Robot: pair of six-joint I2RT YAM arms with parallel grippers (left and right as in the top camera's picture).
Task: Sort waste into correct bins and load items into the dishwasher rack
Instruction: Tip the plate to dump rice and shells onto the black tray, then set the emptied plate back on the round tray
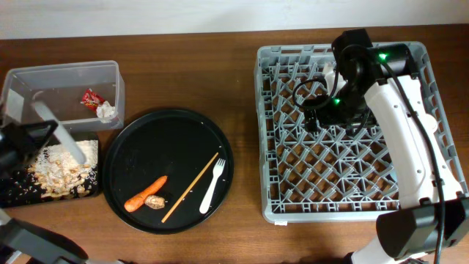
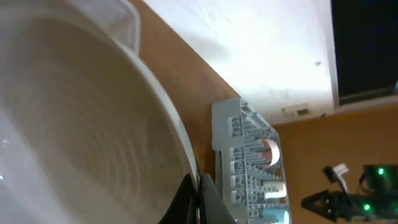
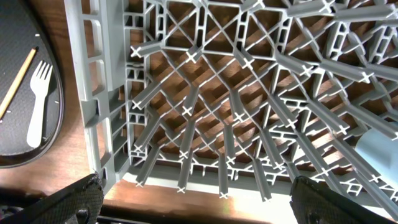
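- The dishwasher rack (image 1: pixel 265 147) stands on the surface (image 1: pixel 242 73) at right, with the light-blue cup (image 3: pixel 379 146) among its pegs; the right gripper (image 3: pixel 199 202) hangs above, jaws spread wide
- On the round black tray (image 1: pixel 168 154): white plastic fork (image 1: pixel 213 187), thin wooden stick (image 1: pixel 190 188), carrot piece (image 1: pixel 144 194)
- In the clear tub (image 1: pixel 66 70): red wrapper (image 1: pixel 91 97), paper wad (image 1: pixel 107 111)
- In the shallow black tray (image 1: pixel 15 192): beige scraps (image 1: pixel 62 172)
- The left gripper (image 2: pixel 199 199) has its jaws clamped on the rim of the white plate (image 2: pixel 81 124)

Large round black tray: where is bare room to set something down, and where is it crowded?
Bare: the large round black tray's upper half, above the thin wooden stick and white plastic fork. Crowded: its lower part, with those and the orange carrot piece.
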